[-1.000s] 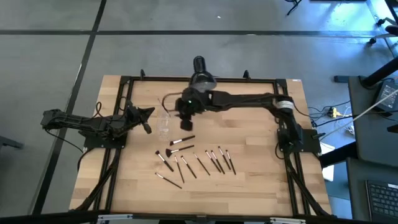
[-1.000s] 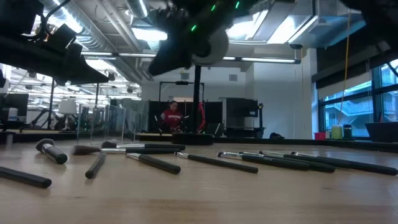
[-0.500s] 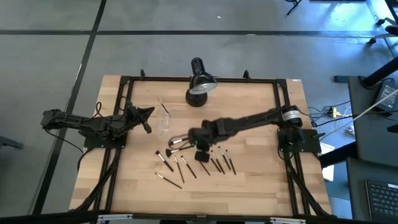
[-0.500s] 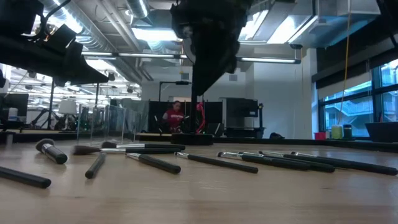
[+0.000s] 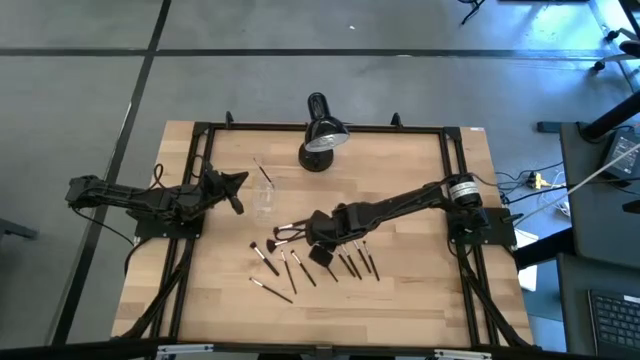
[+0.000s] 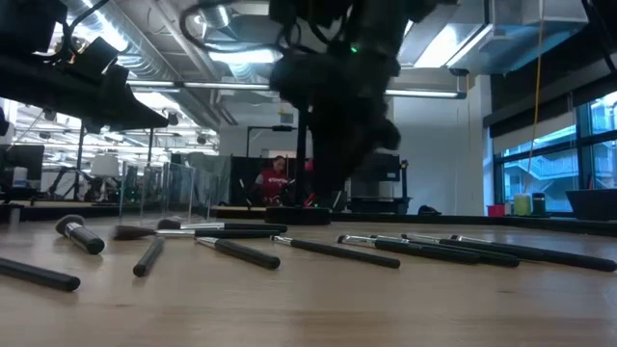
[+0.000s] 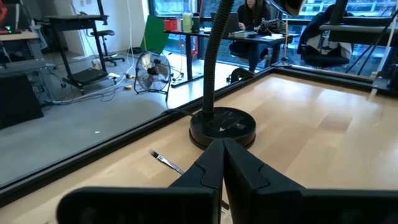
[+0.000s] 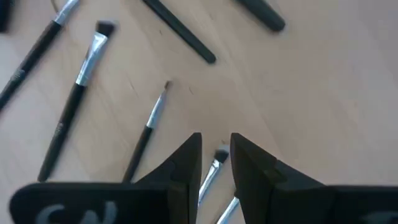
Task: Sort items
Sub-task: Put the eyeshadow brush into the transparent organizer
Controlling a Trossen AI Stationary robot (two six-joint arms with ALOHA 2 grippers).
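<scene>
Several thin makeup brushes (image 5: 345, 262) with dark handles lie flat on the wooden table (image 5: 420, 290), seen from the side in the low view as brushes (image 6: 386, 253). My right gripper (image 5: 322, 250) hangs over them, pointing steeply down and open by a narrow gap (image 8: 216, 168). Its fingers stand on either side of a small silver-ferruled brush (image 8: 217, 158), and I see no touch. A second small brush (image 8: 149, 124) lies beside it. My left gripper (image 7: 222, 158) waits shut at the table's left (image 5: 236, 200), holding nothing.
A black desk lamp (image 5: 322, 135) stands at the far middle, its base (image 7: 222, 124) ahead of my left gripper. A small clear cup (image 5: 265, 200) stands left of centre, with one brush (image 5: 262, 170) leaning inside it. Bare wood lies toward the near and right edges.
My right gripper has swung from beside the clear cup toward the table's near edge, out over the row of brushes. It has come down and rolled about its own line. The brushes have stayed where they were.
</scene>
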